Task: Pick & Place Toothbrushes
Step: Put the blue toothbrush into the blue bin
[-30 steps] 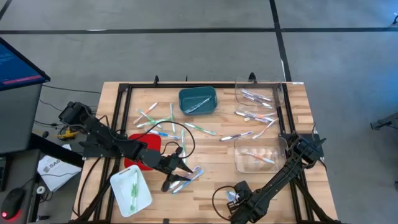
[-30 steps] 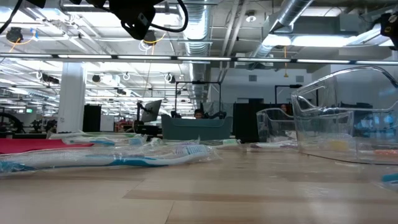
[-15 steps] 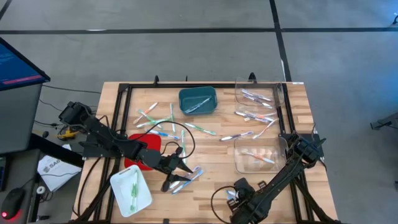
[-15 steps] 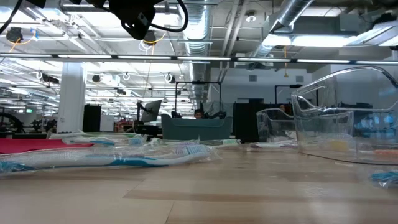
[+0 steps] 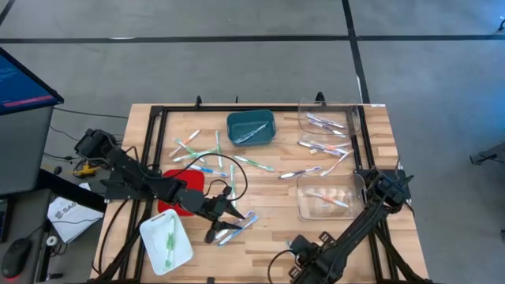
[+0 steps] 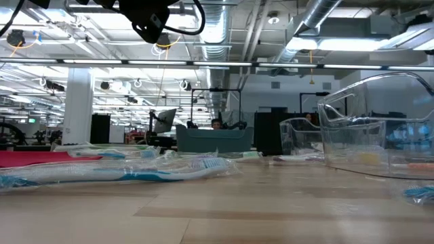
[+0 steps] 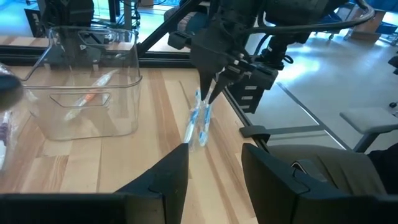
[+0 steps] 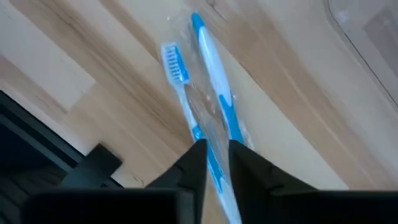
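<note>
Many toothbrushes (image 5: 207, 151) in green, blue, pink and white lie scattered flat on the wooden table (image 5: 268, 201). My right gripper (image 8: 216, 146) is at the table's near edge (image 5: 300, 246), opening above a pair of blue-and-white toothbrushes in a clear wrapper (image 8: 208, 81). My left gripper (image 7: 214, 155) is open and raised above the table (image 6: 152, 24). It hovers over wrapped blue toothbrushes (image 5: 239, 225) near the table's middle and touches nothing. My right gripper has let go of the wrapped blue toothbrush pair. The fingers (image 7: 214, 78) come from above, pointing down. The pack lies flat on the table below them.
A teal bin (image 5: 251, 128) with a toothbrush stands at the far side, and two clear containers (image 5: 327, 122) (image 5: 327, 197) stand on the right. A red tray (image 5: 183, 191) and a white tray (image 5: 166, 241) with green toothbrushes lie on the near left. Black frame rails (image 5: 260, 107) border the table.
My right arm has risen a little, letting go of the blue toothbrush pair, which shifted slightly. My left arm has kept still.
</note>
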Available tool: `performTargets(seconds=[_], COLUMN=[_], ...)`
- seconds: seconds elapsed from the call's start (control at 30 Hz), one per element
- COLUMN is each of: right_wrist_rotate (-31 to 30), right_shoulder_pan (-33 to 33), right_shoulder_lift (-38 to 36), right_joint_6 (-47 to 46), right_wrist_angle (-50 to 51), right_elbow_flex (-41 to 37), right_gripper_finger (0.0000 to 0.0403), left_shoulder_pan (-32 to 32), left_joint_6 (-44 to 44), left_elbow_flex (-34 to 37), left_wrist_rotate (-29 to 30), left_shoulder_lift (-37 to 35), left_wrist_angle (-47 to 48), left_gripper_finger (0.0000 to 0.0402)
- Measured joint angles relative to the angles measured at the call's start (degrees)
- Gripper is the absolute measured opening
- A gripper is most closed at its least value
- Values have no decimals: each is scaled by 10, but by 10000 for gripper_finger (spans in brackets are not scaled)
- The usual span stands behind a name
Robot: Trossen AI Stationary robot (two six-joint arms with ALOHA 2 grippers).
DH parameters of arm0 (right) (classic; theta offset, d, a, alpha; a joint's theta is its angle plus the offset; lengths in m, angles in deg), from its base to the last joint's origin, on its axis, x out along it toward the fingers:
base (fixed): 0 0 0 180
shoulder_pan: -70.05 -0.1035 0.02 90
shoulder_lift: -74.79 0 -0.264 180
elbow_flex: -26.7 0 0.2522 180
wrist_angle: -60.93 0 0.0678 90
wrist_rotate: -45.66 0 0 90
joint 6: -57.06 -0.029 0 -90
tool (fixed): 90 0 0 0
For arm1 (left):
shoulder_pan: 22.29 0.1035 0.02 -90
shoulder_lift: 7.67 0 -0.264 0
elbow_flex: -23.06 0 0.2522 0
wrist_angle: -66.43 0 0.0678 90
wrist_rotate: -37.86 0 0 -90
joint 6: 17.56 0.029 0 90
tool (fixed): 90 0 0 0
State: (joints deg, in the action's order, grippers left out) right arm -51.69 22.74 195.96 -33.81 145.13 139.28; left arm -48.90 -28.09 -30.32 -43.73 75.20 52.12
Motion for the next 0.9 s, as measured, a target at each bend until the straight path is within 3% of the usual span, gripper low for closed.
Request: performTargets(seconds=[0.2,0.4,0.9], right_wrist_rotate=[-1,-5,-5], right_shoulder_pan=[-13,-42,-53], right_shoulder_lift=[0,0,0], right_joint_6=[-4,-52,-71], right_wrist_angle=[7,-29,-31], right_elbow_flex=[-9,-47,-82], right_gripper_finger=[123,157,150], left_shoulder_pan=[0,0,0], left_joint_6=[1,1,2], left_elbow_flex=[0,0,1], left_wrist_rotate=[0,0,-2], left_shoulder_lift=[0,0,0], left_wrist_angle=[0,0,0], left_gripper_finger=[145,145,145])
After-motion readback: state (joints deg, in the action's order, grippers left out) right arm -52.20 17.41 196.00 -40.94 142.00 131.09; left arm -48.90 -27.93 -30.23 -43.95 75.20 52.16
